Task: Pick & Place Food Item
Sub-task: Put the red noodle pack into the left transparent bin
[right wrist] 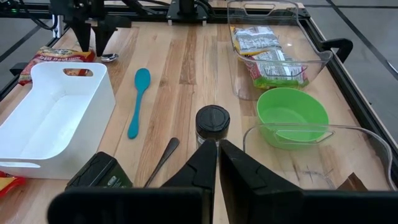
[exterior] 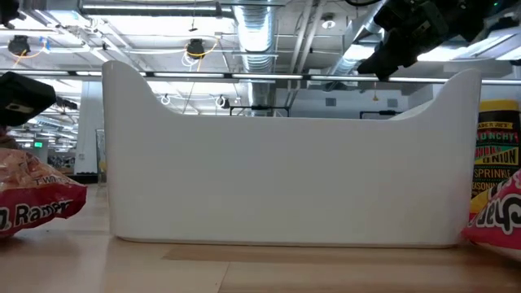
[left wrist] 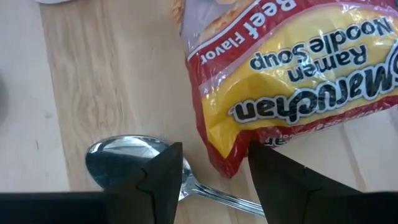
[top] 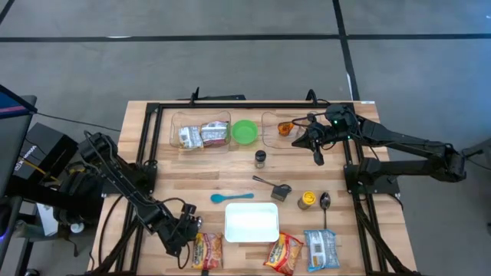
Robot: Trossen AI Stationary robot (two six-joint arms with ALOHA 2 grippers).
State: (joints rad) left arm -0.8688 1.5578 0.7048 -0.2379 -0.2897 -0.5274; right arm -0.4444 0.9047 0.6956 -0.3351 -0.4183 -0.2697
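Holding food packets [right wrist: 264, 55], the clear bin [right wrist: 310, 57] adjoins a green bowl [right wrist: 292, 115].

— Any legible print?
— Yes. The ramen packet [left wrist: 292, 81] reads "Maruchan Ramen Noodle Soup" and "Beef Flavor", seen inverted.
— Anything else?
— The seasoning jar [exterior: 496, 159] shows "CRUNCHY", "ONION" and "SPRINKLE"; its remaining lines are cut off and not readable.
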